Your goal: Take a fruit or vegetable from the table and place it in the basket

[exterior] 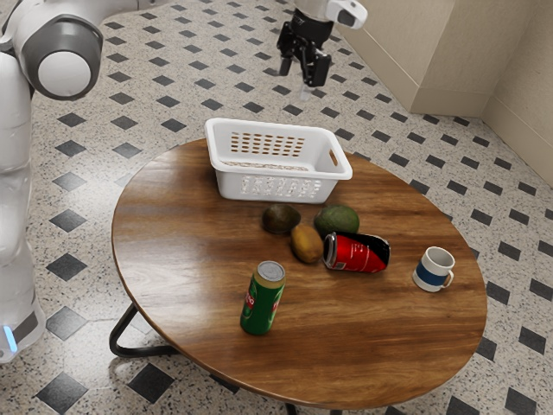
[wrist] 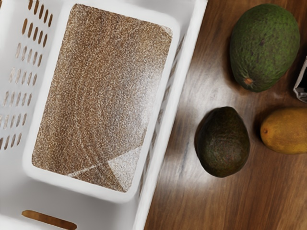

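the gripper was observed raised above the basket, fingers set apart, nothing gripped; the dark fruit, green fruit and yellow fruit were found on the table (the yellow one beside a toppled red can)

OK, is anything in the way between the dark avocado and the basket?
Nothing visible stands between them; the dark avocado would probably just need lifting over the near rim of the basket.
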Controlling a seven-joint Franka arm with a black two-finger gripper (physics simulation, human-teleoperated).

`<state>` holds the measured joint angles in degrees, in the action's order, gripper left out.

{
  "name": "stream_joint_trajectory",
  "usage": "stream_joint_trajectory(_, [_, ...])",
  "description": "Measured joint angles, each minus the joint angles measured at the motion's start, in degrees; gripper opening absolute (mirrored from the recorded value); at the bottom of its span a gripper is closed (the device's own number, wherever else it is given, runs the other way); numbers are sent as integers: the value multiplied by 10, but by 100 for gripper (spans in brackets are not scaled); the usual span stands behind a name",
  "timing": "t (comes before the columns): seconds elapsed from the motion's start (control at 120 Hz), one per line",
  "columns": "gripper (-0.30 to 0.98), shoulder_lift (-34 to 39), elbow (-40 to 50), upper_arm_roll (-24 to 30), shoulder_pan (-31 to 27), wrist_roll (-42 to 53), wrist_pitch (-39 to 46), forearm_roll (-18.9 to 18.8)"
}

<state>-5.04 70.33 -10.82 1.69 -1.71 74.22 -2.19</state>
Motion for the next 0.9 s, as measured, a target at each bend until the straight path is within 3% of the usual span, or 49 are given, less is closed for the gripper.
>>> stream_joint_trajectory(0.2, [69,2,-4,-1,1,-1,7,4])
stream_joint_trajectory(0.35, [69,31,-83,2,-3,0,0,34])
stream_joint_trajectory(0.583, [69,-96,-85,4,10,0,23,53])
stream_joint_trajectory(0.808, [69,-144,-83,4,28,3,61,52])
stream_joint_trajectory(0.9, [69,-145,-40,4,41,6,98,45])
